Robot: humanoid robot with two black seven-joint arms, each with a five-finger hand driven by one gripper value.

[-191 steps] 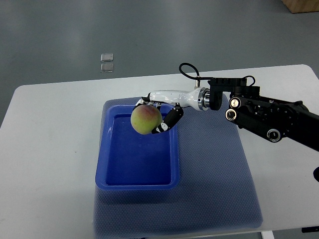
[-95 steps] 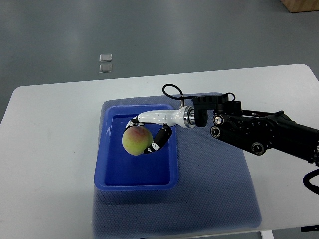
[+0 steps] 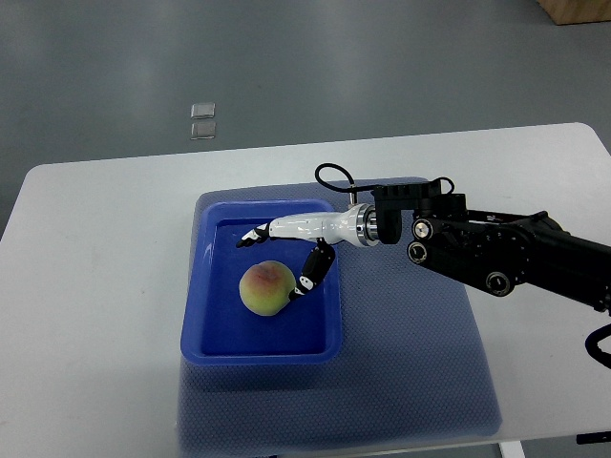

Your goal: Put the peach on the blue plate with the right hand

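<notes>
A yellow-green peach (image 3: 266,287) with a pink blush lies on the floor of the blue plate (image 3: 212,334), a deep rectangular tray. My right hand (image 3: 280,256) hovers just above and behind the peach, its fingers spread open and off the fruit; one dark fingertip (image 3: 307,282) is close to the peach's right side. The black right arm (image 3: 496,254) comes in from the right edge.
The blue tray sits on a blue-grey mat (image 3: 410,363) on the white table (image 3: 86,315). Grey floor lies beyond the table's far edge, with two small clear squares (image 3: 202,119) on it.
The right hand carried the peach down and leftwards into the tray, then its fingers opened and let go. The peach now rests on the tray floor.
</notes>
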